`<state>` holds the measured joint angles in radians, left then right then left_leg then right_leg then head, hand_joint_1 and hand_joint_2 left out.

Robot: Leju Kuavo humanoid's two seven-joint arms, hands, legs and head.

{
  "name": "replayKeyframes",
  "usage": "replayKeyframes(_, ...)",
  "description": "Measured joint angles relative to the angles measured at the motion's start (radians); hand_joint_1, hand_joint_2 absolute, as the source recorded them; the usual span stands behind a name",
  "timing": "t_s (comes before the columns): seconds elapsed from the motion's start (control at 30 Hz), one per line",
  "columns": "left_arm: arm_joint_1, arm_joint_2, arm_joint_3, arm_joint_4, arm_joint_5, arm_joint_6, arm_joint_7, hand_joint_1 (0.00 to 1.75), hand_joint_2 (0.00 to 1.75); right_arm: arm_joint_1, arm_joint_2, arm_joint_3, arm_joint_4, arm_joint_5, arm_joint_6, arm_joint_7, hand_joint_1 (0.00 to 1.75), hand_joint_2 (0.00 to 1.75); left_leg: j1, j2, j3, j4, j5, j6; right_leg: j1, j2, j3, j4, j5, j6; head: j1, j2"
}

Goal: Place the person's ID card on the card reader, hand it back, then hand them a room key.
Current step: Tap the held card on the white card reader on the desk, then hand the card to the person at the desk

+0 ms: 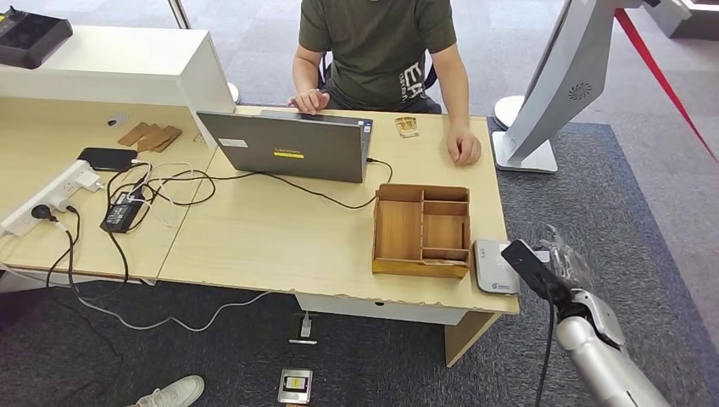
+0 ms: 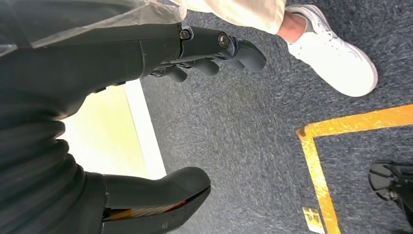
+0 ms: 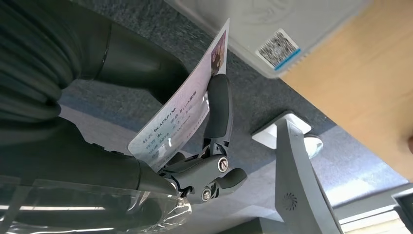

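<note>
ID card (image 3: 180, 117) pinched between thumb and fingers of right hand (image 3: 195, 146), just right of the card reader (image 1: 494, 268) at the desk's near-right corner, apparently poised for placing; left hand (image 2: 146, 122) spread, holding nothing.

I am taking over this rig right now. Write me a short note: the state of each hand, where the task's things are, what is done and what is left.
Right hand: holds the ID card, beside the desk's right end, near the card reader.
Left hand: open, holds nothing, hangs over the carpet.
Card reader: at the desk's near right corner, beside the wooden tray; nothing lies on it.
Person: seated behind the desk, at the laptop.
Done: card is in hand.
Left: lay card on reader, hand it back, hand over a room key. I cannot identify the key for certain.
</note>
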<state>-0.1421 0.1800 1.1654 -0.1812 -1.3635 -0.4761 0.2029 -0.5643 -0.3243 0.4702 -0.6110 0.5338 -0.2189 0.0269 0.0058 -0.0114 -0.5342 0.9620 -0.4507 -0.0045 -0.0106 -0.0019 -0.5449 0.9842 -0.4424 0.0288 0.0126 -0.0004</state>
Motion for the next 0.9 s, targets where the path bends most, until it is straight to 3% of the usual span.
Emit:
replayKeyframes(0.27,-0.002,-0.001,0.0,0.0,-0.016,0.0,-0.001,0.0,1.75,0.015,0.01,-0.017,0.045,0.019,0.083,-0.001,1.75,1.75,0.0,0.002,0.001,0.0,0.0,0.0,0.0,0.0,0.001,0.0,0.0,0.0,0.0,0.0)
replayKeyframes(0.6,-0.003,-0.001,0.0,0.0,-0.023,0.0,-0.004,0.0,1.75,0.013,0.007,-0.027,0.03,0.062,0.025,0.006,1.75,1.75,0.0,0.003,0.001,0.0,0.0,0.0,0.0,0.0,0.001,0.0,0.0,0.0,0.0,0.0)
replayKeyframes(0.9,-0.003,-0.001,0.0,0.0,-0.027,0.0,-0.007,0.0,1.75,-0.034,-0.021,-0.063,-0.12,0.175,-0.021,0.081,1.75,1.75,0.0,0.003,0.001,0.0,0.0,0.0,-0.001,0.0,0.001,0.001,0.0,0.0,0.0,0.0)
